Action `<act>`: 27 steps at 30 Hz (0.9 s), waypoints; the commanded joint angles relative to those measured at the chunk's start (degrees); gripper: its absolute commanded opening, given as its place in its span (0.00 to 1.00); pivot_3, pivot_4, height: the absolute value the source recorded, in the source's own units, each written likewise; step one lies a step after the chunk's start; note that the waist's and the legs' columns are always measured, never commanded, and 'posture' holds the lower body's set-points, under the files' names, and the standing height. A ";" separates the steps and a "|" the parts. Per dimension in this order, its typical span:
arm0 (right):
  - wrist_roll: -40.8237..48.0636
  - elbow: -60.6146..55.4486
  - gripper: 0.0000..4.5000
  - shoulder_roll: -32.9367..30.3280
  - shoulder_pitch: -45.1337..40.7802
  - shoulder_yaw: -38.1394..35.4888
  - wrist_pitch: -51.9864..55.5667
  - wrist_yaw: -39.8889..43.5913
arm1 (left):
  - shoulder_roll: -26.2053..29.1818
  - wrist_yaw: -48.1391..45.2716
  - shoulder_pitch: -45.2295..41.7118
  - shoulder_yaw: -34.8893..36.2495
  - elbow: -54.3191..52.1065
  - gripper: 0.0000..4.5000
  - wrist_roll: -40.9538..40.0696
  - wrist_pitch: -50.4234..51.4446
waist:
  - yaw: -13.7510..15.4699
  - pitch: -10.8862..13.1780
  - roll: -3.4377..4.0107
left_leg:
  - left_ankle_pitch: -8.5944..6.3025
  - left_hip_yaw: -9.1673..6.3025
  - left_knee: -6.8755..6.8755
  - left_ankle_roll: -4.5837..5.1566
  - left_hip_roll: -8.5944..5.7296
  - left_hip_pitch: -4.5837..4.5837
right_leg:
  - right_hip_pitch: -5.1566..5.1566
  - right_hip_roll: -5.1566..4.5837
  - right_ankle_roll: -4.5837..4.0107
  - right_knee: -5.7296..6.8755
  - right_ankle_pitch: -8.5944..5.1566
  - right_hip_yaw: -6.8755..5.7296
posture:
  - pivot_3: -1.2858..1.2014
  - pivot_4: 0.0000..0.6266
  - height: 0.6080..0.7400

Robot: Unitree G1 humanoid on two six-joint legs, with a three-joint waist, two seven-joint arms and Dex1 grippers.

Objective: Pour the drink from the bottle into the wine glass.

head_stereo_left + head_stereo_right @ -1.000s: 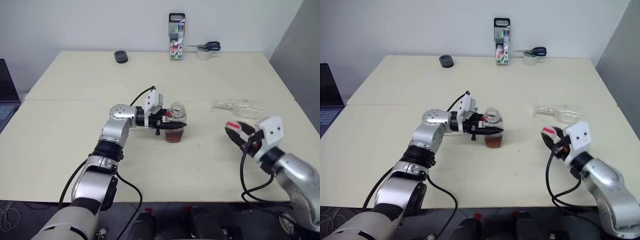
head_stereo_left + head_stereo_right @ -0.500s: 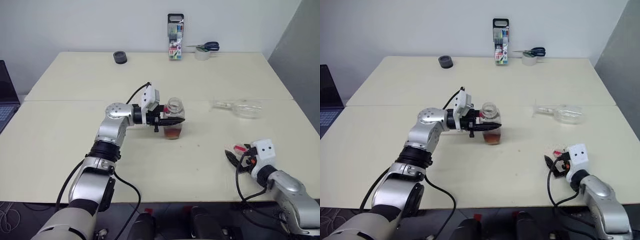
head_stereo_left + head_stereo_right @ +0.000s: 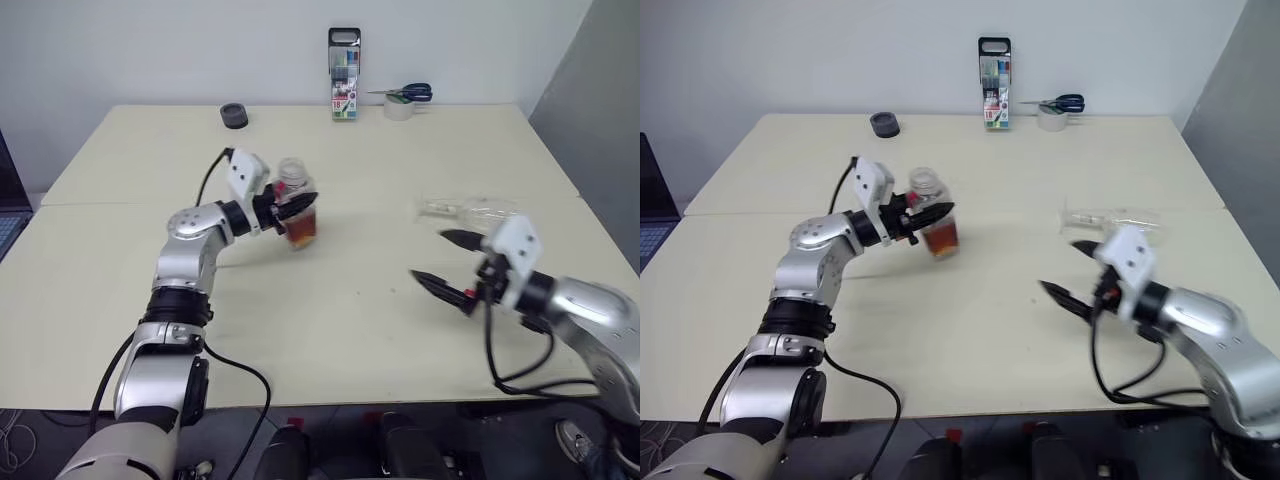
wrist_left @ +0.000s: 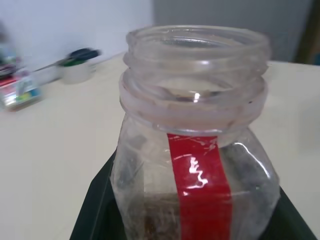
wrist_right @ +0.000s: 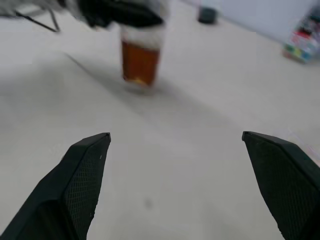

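Wide cream table (image 3: 330, 330) with a seam running nine to three o'clock, plain white wall (image 3: 150, 50) at twelve o'clock, grey panel (image 3: 600, 80) at two o'clock

Our left arm reaches forward over the table, elbow bent, wrist roughly level. Our left gripper (image 3: 291, 206) is clamped on the bottle (image 3: 297, 211), one black finger on each side just below its neck. Our right arm comes in from the right, and our right gripper (image 3: 441, 260) hangs empty, jaws spread wide.
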 commanded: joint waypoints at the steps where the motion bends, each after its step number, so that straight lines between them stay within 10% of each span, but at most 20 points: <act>1: -1.50 3.46 1.00 4.14 -7.60 6.17 -0.04 -0.65 | 1.99 8.50 0.23 3.66 -3.62 0.38 1.00 2.11 | 0.18 0.01 -0.02 | 0.02 -0.02 0.00 -0.03 -0.02 -0.03 | -0.02 -0.03 0.00 -0.01 0.00 -0.02 | 0.52 0.24 1.00; 22: -12.97 18.22 1.00 14.25 -19.92 16.91 -5.19 0.73 | 0.26 24.59 8.65 8.40 -8.04 0.38 -0.44 5.89 | 0.76 -0.06 -0.06 | 0.12 -0.08 0.05 -0.23 -0.08 -0.23 | -0.16 -0.18 -0.02 -0.01 0.02 -0.12 | 0.52 0.24 1.00; 27: -12.94 17.40 1.00 14.41 -19.67 16.41 -4.50 0.94 | 0.35 24.88 9.26 7.98 -7.75 0.74 0.45 4.52 | 0.72 -0.07 -0.07 | 0.12 -0.08 0.05 -0.23 -0.09 -0.23 | -0.15 -0.18 -0.02 -0.01 0.02 -0.12 | 0.52 0.24 1.00</act>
